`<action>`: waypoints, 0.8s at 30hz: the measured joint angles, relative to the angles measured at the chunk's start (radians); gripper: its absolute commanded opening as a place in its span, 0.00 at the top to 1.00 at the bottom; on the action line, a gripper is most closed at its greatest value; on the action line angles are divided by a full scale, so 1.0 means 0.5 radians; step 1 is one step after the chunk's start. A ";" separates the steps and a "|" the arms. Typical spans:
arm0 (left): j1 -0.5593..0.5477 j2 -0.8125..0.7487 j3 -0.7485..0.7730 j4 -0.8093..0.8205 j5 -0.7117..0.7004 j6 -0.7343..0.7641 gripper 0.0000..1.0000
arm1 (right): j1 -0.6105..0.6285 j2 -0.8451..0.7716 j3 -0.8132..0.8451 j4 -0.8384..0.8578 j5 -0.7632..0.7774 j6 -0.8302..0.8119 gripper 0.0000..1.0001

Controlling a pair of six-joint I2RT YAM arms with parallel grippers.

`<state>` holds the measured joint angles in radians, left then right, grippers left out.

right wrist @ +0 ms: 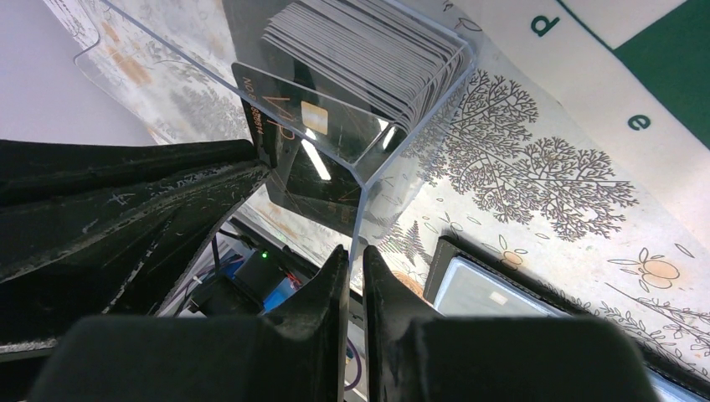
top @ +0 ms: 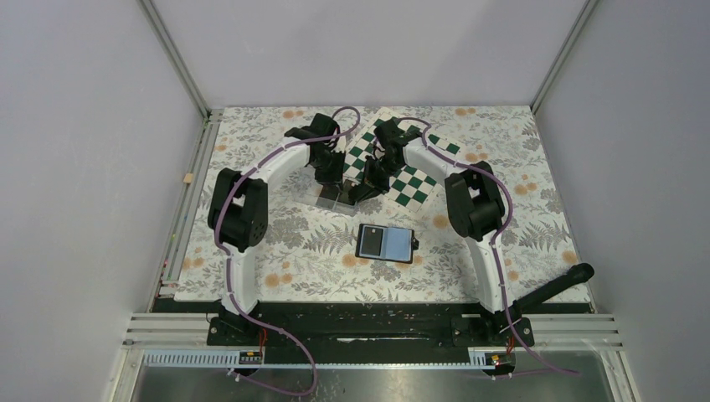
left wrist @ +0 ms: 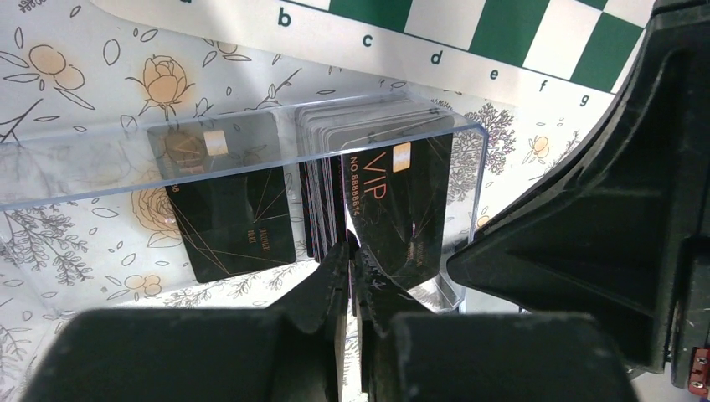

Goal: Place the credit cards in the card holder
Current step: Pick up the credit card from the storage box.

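Note:
A clear plastic box [top: 335,201] holds the credit cards: a stack on edge [left wrist: 322,167] [right wrist: 368,50], one black card leaning at its left end [left wrist: 234,218], and a black VIP card [left wrist: 402,209] [right wrist: 306,159] tilted at its right end. My left gripper [left wrist: 353,255] [top: 332,188] is shut, its tips between the stack and the VIP card. My right gripper [right wrist: 356,255] [top: 362,193] is shut on the box's clear corner wall [right wrist: 362,209]. The card holder [top: 385,243] [right wrist: 494,293] lies open on the cloth, nearer the arm bases, showing a pale card window.
The green-and-white checkered board [top: 410,167] [left wrist: 502,33] lies just behind the box. The right arm's black body [left wrist: 603,209] crowds the box's right end. A flowered cloth [top: 276,251] covers the table. A black handle [top: 557,285] rests at the near right edge.

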<state>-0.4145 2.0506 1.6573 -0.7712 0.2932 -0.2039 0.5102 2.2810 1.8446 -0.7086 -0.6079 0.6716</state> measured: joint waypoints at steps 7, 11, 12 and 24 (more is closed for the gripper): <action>-0.012 0.000 0.022 -0.027 -0.014 0.034 0.95 | -0.001 0.000 0.000 -0.001 -0.004 0.000 0.99; -0.011 0.000 0.024 -0.029 0.000 0.034 0.93 | -0.002 0.003 0.000 -0.001 -0.011 0.000 0.99; -0.011 0.000 0.025 -0.028 0.007 0.033 0.92 | -0.003 0.003 0.000 -0.004 -0.011 0.000 0.99; -0.003 -0.018 0.033 -0.024 0.159 -0.006 0.81 | -0.005 0.003 0.000 -0.045 -0.021 0.000 0.99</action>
<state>-0.4160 2.0415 1.6737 -0.7834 0.3725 -0.2070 0.5079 2.2826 1.8446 -0.7311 -0.6186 0.6716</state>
